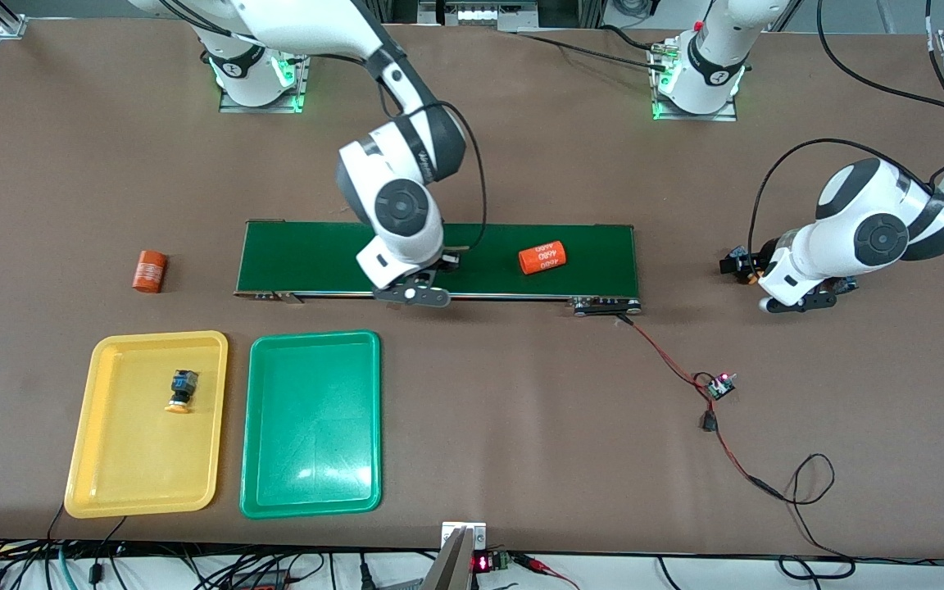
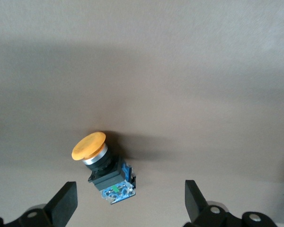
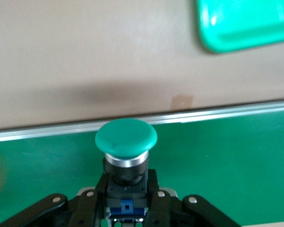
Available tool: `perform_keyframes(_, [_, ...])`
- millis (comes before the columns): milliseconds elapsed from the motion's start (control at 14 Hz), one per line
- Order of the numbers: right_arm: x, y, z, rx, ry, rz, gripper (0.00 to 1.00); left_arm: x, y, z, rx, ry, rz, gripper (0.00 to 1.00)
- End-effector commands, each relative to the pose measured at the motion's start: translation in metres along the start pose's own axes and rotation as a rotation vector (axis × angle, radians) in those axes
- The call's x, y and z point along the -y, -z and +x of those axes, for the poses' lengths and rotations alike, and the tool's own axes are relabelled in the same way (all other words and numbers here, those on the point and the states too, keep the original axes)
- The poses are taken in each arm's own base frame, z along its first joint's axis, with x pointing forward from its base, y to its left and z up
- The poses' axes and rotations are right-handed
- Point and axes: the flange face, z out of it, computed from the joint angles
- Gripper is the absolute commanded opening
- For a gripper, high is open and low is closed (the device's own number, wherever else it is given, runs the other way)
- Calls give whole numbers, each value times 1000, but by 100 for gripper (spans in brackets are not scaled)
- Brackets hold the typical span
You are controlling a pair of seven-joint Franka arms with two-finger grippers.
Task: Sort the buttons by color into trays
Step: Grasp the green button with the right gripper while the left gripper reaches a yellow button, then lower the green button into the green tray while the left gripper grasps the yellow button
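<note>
Right end effector (image 3: pixel 127 208) is clamped on a green button (image 3: pixel 126 137) over the belt (image 1: pixel 292 258). Left end effector (image 2: pixel 130 201) gapes wide above a yellow button (image 2: pixel 102 163) on the worktop (image 2: pixel 180 71). Another yellow button (image 1: pixel 183 390) lies in the yellow tray (image 1: pixel 111 475).

Visible buttons: 3. 2 have yellow-orange caps: 1 lies in the yellow tray (image 1: pixel 87 459), the yellow-capped button (image 1: pixel 182 388); 1 lies on the bare table off the conveyor belt's (image 1: pixel 300 258) left-arm end, the second yellow-capped button (image 2: pixel 104 168). 1 green-capped button (image 3: pixel 126 144) sits over the belt. Trays: 2, counting the green tray (image 1: pixel 312 500). Orange cylinders: 2, 1 on the belt (image 1: pixel 542 257), 1 off its other end (image 1: pixel 148 271).
</note>
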Motion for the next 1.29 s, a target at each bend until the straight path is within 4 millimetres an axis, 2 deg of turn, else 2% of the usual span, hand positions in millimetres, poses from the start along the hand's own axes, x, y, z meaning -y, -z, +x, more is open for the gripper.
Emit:
perform_keyframes(0, [-41,51,35,-33,-72,53,0,-13,20,8,-31,6,10,100])
perform_keyframes(143, [-74,56,63,-64,-114,31,0,-10,24,13,-41,9,15,100])
perform_keyframes(215, [-91,52,79,-92,-124,3,0,-15,29,16,-52,18,15,100])
perform_keyframes(287, [-106,46,95,-108,-123,-14,0,-8,34,24,-62,33,23,100])
perform_keyframes(358, [-123,43,114,-113,-97,-13,0,-13,32,27,-65,28,55,100])
perform_keyframes(430, [-133,38,125,-109,-65,-18,0,-10,30,29,-65,37,68,100])
perform_keyframes(573, [-155,25,140,-95,22,-34,0,16,18,39,-51,97,74,100])
perform_keyframes(716, [-182,10,157,-65,99,-21,0,30,22,44,-63,128,66,100])
perform_keyframes(788, [-190,4,164,-52,132,-3,0,32,26,47,-81,122,61,100])
perform_keyframes(931, [-203,-6,180,-34,198,29,0,50,19,49,-48,134,-11,100])
perform_keyframes(1075, [-204,-22,192,-38,257,21,0,68,14,48,-31,152,-30,100])
perform_keyframes(1218, [-203,-38,207,-52,283,9,0,60,23,41,-31,168,4,100])
